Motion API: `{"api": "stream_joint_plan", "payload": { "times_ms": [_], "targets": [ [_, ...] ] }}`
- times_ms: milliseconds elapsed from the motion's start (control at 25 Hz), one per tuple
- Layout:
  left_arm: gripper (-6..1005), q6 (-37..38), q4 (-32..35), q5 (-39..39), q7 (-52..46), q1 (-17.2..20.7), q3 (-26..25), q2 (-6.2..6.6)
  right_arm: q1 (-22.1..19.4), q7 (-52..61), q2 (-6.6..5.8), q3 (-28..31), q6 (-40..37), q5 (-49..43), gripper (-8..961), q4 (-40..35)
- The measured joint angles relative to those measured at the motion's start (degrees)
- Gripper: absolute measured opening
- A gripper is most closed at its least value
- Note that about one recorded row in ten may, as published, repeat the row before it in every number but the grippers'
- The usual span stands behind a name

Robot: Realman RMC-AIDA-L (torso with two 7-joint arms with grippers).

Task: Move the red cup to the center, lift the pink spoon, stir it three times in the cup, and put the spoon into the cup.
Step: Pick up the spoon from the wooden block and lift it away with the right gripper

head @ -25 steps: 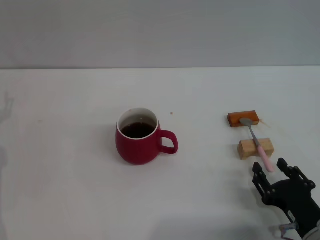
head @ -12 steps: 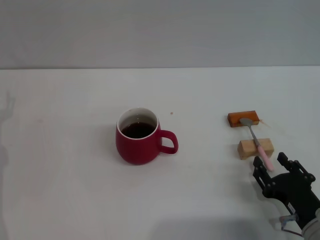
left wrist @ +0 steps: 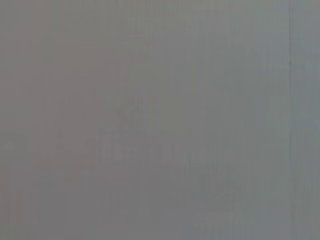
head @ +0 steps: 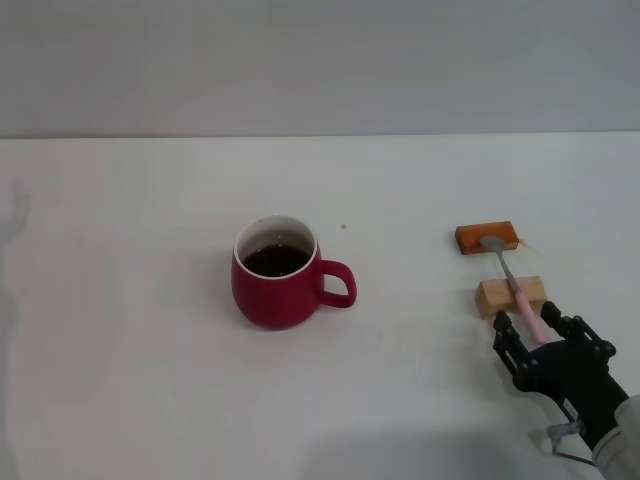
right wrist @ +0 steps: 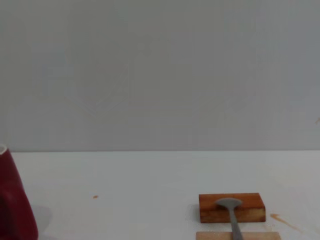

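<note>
The red cup (head: 280,280) stands near the table's middle, dark liquid inside, its handle pointing right; its side also shows in the right wrist view (right wrist: 15,205). To the right lies the pink spoon (head: 510,280). Its grey bowl (right wrist: 228,203) rests on an orange-brown block (head: 486,237) and its stem crosses a tan block (head: 510,297). My right gripper (head: 538,326) is open at the front right, its fingers on either side of the pink handle's end. The left gripper is out of view.
The white table (head: 150,380) runs back to a grey wall. Both blocks (right wrist: 231,208) sit one behind the other at the right. A small brown speck (head: 343,227) lies behind the cup. The left wrist view is plain grey.
My right gripper has moved forward and slightly left, from in front of the spoon's handle tip to around it. The cup, spoon and blocks have stayed put.
</note>
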Motion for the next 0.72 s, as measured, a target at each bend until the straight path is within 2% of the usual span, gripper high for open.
{"api": "stream_joint_plan", "payload": {
  "times_ms": [600,720],
  "targets": [
    [844,0.0,0.1,0.0,0.0,-0.4,-0.2,0.01,-0.4,-0.1,0.09,1.3,-0.6,-0.3,496,0.0],
    [844,0.0,0.1,0.0,0.0,-0.3,-0.2,0.07,-0.4,0.0,0.14,1.3,-0.6,-0.3,341,0.0]
  ]
}}
